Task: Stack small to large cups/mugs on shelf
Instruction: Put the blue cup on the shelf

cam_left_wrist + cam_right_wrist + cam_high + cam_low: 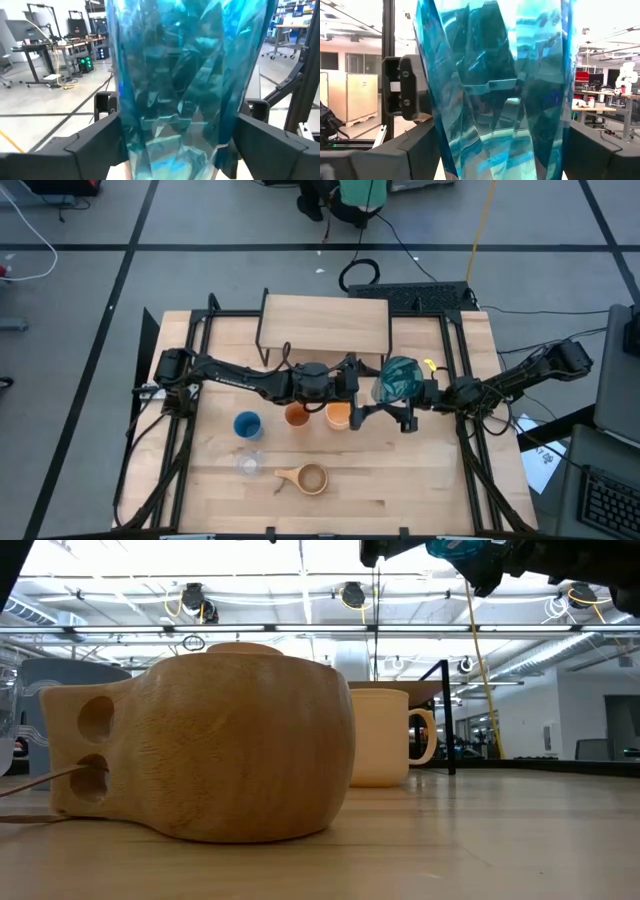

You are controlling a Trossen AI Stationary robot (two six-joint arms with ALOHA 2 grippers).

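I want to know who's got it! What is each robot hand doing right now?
Left gripper: around the teal tumbler; cannot tell if gripping.
Right gripper: closed on the teal tumbler, held up in the air.

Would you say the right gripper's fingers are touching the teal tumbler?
Touching. In the right wrist view the teal tumbler fills the span between the right gripper's fingers, with no gap visible.
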